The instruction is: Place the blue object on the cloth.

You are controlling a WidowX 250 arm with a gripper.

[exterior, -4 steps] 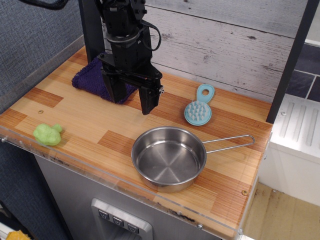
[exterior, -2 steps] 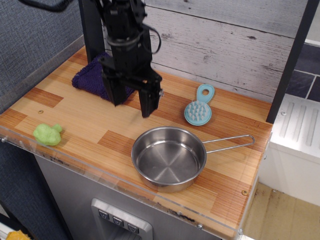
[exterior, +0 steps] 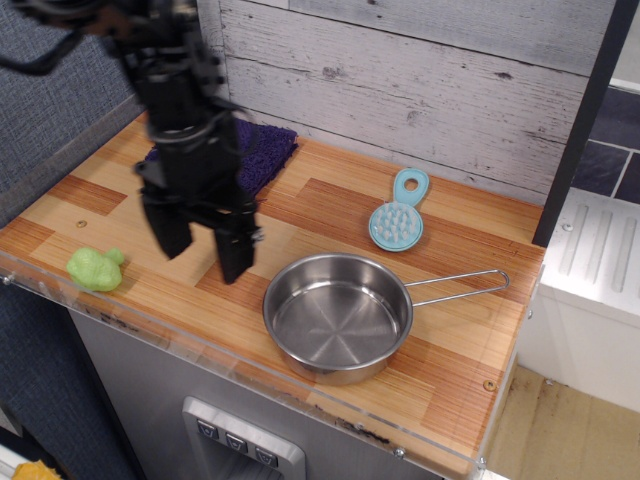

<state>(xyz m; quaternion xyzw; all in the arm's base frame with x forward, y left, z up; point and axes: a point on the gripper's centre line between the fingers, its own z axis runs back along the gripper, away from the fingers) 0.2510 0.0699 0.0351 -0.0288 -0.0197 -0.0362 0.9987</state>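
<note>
Gripper (exterior: pixel 203 250) swung left, open fingers (exterior: pixel 235 258) well apart from blue brush (exterior: pixel 397 222)

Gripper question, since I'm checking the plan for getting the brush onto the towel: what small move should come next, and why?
Probably swing the gripper right and toward the back wall, until it hangs over the blue brush. It is open and empty above bare counter left of the pan, well away from the brush. The brush lies untouched near the wall, and the purple towel has nothing on it.

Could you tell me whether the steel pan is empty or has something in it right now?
Empty. The steel pan shows only its bare shiny bottom; the blue brush lies on the counter behind it.
</note>
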